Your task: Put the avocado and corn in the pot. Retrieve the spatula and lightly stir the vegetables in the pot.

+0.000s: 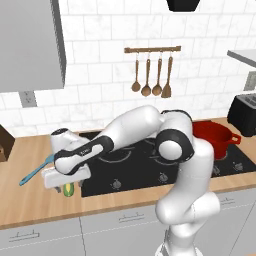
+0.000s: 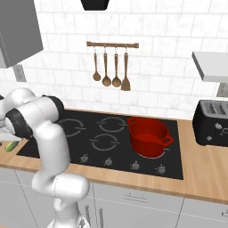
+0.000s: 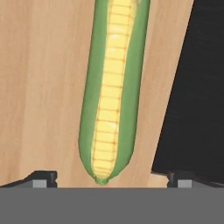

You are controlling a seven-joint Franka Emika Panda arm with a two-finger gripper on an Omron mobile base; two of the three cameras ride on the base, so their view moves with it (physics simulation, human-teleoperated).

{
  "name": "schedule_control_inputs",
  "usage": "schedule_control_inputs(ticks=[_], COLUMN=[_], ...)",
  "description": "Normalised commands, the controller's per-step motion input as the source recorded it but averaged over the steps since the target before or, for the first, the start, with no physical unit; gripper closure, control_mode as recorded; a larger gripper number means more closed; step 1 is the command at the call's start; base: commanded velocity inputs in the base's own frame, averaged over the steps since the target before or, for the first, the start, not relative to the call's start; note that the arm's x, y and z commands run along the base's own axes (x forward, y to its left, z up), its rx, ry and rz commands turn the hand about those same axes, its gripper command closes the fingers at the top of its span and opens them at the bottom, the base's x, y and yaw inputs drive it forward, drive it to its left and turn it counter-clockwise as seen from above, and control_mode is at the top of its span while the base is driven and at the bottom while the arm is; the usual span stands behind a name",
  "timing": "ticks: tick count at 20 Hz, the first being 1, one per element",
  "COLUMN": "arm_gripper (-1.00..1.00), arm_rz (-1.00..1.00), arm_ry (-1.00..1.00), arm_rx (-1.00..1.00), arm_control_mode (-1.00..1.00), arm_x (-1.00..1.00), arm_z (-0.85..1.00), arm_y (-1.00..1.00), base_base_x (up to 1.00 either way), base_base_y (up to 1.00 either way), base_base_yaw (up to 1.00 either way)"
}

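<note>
Jaws spread wide over corn (image 3: 109, 100); cob's far end cut off.

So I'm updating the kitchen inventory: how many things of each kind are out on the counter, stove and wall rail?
Hanging wooden utensils: 4
Red pot: 1
Corn: 1
Light-blue spatula: 1
Toaster: 1
Total: 8
</note>
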Motion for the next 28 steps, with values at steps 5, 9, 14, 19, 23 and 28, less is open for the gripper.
schedule_control_inputs(ticks=[5,9,14,19,23,28], arm_gripper=[-1.0,-1.0,1.0,1.0,1.0,1.0], arm_rz=[-0.01,0.0,0.0,0.0,0.0,-0.08], arm_ry=[-0.02,-0.04,0.0,0.0,-0.02,-0.07], arm_rx=[0.0,0.0,0.0,0.0,0.0,0.0], arm_control_mode=[-1.0,-1.0,-1.0,-1.0,-1.0,-1.0], arm_x=[0.24,0.14,0.0,0.0,-0.01,0.0], arm_z=[-0.25,-0.24,-0.27,-0.02,0.09,0.74], arm_y=[0.0,0.08,0.0,0.02,-0.35,-0.99], base_base_x=[0.0,0.0,0.0,0.0,0.0,0.0], base_base_y=[0.0,0.0,0.0,0.0,0.0,0.0], base_base_yaw=[0.0,0.0,0.0,0.0,0.0,0.0])
